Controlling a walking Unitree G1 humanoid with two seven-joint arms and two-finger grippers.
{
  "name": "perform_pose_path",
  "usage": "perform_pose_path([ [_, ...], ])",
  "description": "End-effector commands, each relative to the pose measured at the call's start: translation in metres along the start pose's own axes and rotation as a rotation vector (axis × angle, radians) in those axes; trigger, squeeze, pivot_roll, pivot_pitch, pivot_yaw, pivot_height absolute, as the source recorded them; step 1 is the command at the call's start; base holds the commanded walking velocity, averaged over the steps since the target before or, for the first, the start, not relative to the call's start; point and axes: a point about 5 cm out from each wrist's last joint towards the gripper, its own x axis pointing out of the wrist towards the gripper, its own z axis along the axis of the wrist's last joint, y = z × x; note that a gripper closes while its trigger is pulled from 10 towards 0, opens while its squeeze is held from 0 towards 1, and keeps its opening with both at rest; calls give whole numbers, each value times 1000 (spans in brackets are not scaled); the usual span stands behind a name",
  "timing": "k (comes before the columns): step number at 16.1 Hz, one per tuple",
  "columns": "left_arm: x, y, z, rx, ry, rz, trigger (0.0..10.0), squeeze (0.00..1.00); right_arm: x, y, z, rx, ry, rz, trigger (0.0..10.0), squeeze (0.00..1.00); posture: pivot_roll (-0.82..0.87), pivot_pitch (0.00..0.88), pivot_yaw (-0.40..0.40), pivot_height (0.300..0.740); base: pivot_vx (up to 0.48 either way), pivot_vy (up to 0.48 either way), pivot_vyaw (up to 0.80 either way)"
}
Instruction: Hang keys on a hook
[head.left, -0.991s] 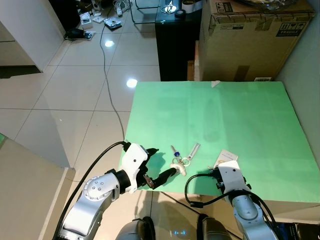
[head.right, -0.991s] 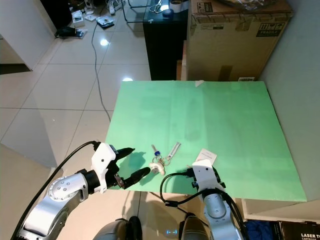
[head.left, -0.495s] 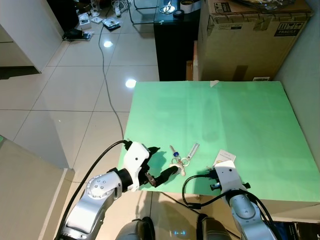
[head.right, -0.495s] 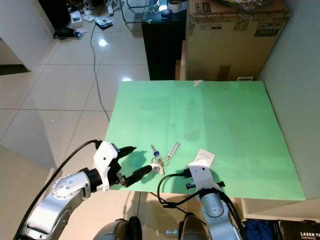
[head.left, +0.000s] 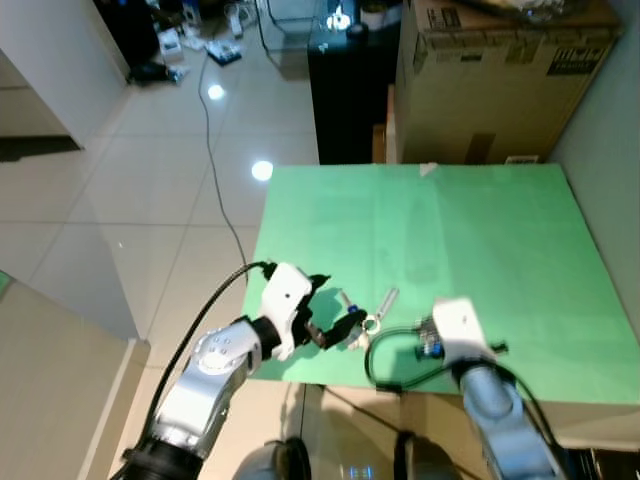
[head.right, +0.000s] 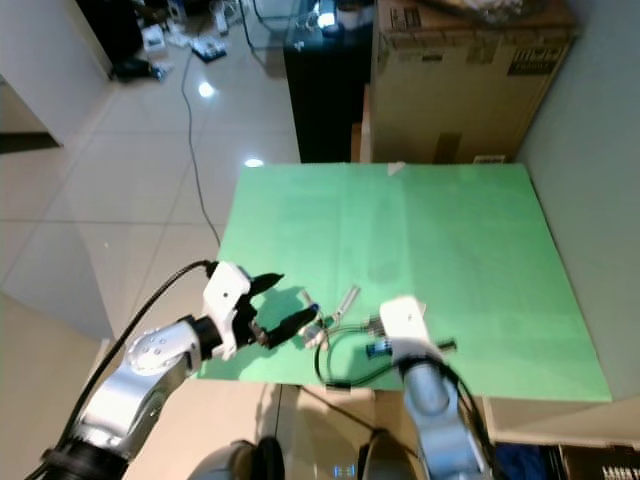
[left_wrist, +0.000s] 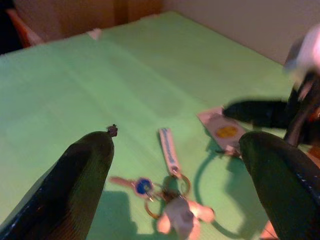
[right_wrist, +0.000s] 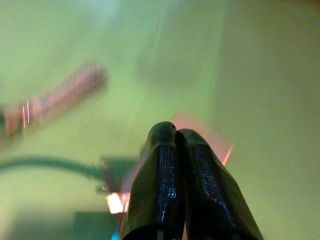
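1. The keys (head.left: 362, 322) are lying flat near the front edge of the green table (head.left: 500, 240), not picked up yet.
2. The left gripper (head.left: 335, 308) has been moved in over the keys, fingers spread wide.
3. The right gripper (right_wrist: 175, 150) is kept pinched closed, raised beside a small card (left_wrist: 222, 131).

Green table (head.left: 480, 250), blue-headed keys (left_wrist: 165, 200), brown cardboard box (head.left: 490, 80), black cabinet (head.left: 350, 90)

Both eye views look steeply down from the robot's head onto a green table (head.left: 480, 240) — floor tiles at frame left, a cardboard box (head.left: 500, 70) at upper right, each arm rising from the bottom edge. The left wrist view sits low over the table, close to the keys (left_wrist: 170, 205), facing the far edge. The right wrist view is closer still — blurred green surface behind its fingers.
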Motion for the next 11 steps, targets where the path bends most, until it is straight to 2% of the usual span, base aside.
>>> perform_pose_path([
  [1, 2, 8, 2, 14, -9, 30, 10000, 0, 3, -7, 30, 1, -106, -25, 0, 0, -114, 34, 126, 740, 0, 0, 0],
  [2, 9, 10, 5, 17, -24, 33, 10000, 0, 6, -13, 47, -11, -161, -39, 0, 0, -125, 16, 129, 740, 0, 0, 0],
  [5, 20, 12, 7, 37, -28, 49, 10000, 0, 10, -20, 54, -65, -175, -69, 0, 0, -144, 0, 132, 740, 0, 0, 0],
  [6, 29, 12, 6, 51, -14, 60, 10000, 0, 8, -27, 45, -54, -143, -107, 10000, 0, -168, 0, 143, 740, 0, 0, 0],
  [7, 34, 14, 5, 63, 5, 73, 10000, 0, 3, -32, 34, -41, -111, -134, 10000, 1000, -176, 0, 148, 740, 0, 0, 0],
  [9, 40, 19, 4, 76, 19, 116, 10000, 0, -9, -37, 19, -45, -86, -177, 10000, 1000, -193, 0, 158, 740, 0, 0, 0],
  [11, 35, 33, -1, 24, 37, 210, 10000, 0, -39, -37, -2, -2, -64, -222, 10000, 1000, -219, 0, 172, 740, 0, 0, 0],
])
